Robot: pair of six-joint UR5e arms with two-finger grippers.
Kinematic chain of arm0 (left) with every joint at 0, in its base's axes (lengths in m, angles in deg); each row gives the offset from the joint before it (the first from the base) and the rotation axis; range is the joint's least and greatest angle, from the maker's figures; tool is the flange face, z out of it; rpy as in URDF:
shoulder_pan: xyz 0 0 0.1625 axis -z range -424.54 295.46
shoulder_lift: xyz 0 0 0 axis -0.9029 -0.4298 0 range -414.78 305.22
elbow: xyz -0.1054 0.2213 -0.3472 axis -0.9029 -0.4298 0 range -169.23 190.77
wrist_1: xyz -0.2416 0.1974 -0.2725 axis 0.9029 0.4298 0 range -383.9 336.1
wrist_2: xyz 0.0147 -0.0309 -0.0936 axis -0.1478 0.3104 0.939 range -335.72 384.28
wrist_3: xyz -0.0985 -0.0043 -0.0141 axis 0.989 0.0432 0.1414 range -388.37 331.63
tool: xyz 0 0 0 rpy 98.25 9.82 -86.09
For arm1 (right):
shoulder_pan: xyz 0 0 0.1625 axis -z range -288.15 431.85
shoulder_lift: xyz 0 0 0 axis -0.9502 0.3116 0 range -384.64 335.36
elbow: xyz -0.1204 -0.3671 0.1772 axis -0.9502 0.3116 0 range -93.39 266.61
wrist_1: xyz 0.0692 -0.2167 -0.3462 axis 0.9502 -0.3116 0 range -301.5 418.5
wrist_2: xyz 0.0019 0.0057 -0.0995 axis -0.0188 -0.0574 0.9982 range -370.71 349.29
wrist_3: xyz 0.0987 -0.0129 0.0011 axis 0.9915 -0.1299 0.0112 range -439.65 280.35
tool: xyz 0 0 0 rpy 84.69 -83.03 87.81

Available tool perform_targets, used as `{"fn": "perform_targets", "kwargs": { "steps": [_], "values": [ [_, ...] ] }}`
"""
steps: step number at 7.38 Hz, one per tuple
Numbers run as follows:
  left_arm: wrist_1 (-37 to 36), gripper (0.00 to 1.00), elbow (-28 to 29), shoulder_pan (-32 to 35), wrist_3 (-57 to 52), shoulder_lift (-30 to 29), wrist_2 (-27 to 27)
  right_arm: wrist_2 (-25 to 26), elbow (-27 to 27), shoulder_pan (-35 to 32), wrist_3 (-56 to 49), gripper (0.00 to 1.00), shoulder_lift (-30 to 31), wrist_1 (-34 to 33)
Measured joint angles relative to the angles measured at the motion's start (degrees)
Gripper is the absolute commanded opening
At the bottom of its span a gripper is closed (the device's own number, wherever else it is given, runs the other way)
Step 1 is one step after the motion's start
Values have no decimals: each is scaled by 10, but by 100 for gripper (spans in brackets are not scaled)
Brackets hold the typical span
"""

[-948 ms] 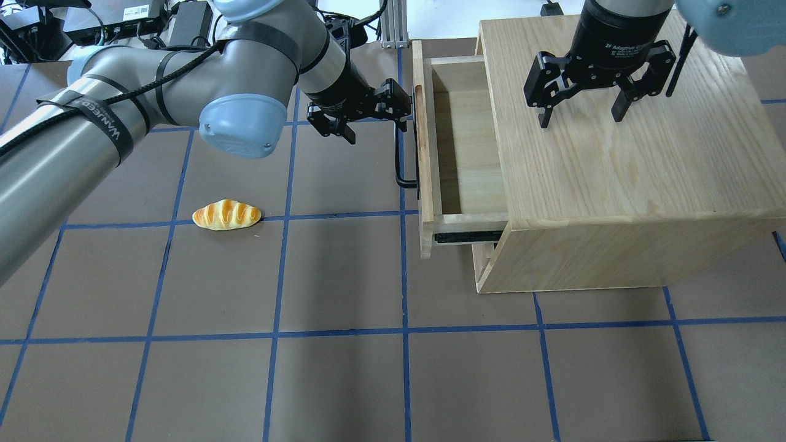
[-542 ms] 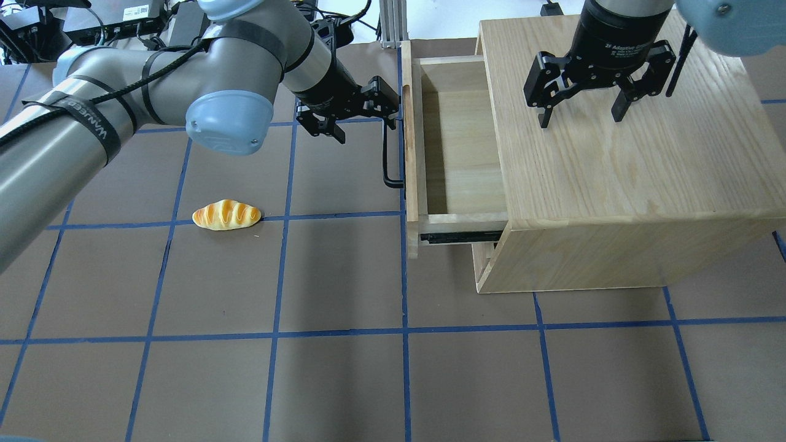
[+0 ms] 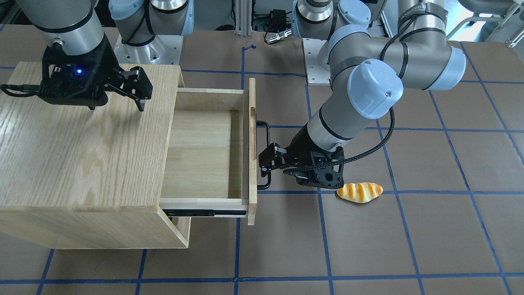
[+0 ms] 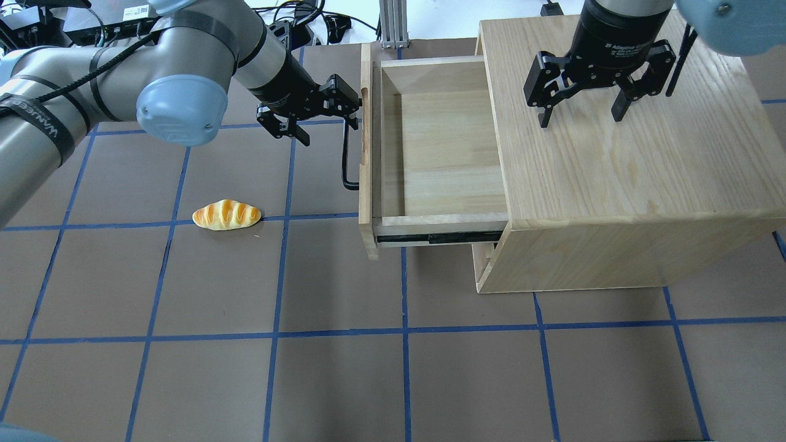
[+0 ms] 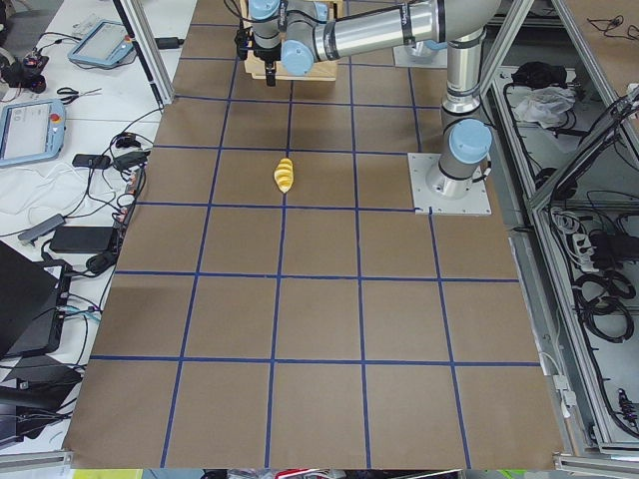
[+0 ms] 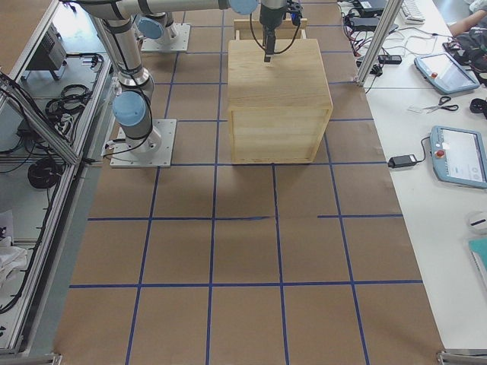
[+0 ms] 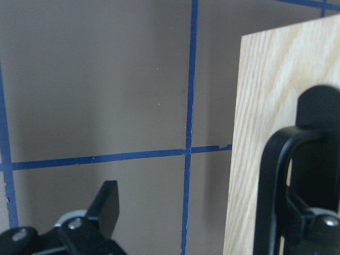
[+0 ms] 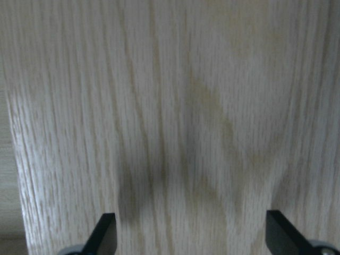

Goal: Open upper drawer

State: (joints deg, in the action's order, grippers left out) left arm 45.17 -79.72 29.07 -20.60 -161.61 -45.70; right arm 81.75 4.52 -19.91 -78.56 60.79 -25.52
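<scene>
1. I see the drawer (image 4: 442, 141) standing well out of the cabinet (image 4: 645, 153) toward the robot's left. Its bare wooden floor is mostly exposed and nothing lies in it.
2. The left gripper (image 4: 325, 120) sits at the drawer front with its fingers spread wide. It is not pinching anything. In the left wrist view one finger (image 7: 319, 228) is tucked behind the black handle (image 4: 345, 153), and the other finger hangs free over the table (image 4: 307, 368). I judge this as a hook hold: one finger behind the bar is enough to drag the drawer along its slide.
3. The right gripper (image 4: 580, 120) is also spread. It points down at the cabinet top near the edge above the drawer. I cannot tell whether its tips touch the wood. I judge it is there to keep the cabinet from sliding along with the pull.
4. A bread roll (image 4: 226, 215) lies on the table, well apart from the drawer and clear of its path.
5. My count is two arms, two grippers, one cabinet, one drawer out, one handle, one dark slide rail (image 4: 439, 236) showing and one roll.
6. I judge the task nearly or fully done.
</scene>
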Motion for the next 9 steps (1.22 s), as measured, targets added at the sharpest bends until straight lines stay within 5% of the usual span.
{"fn": "perform_targets", "kwargs": {
  "steps": [6,9],
  "values": [
    [95,100,12,-31,-32,44,-2,0,0,0,0,100,0,0],
    [189,100,37,-33,-40,109,-63,0,0,0,0,100,0,0]
  ]
}}
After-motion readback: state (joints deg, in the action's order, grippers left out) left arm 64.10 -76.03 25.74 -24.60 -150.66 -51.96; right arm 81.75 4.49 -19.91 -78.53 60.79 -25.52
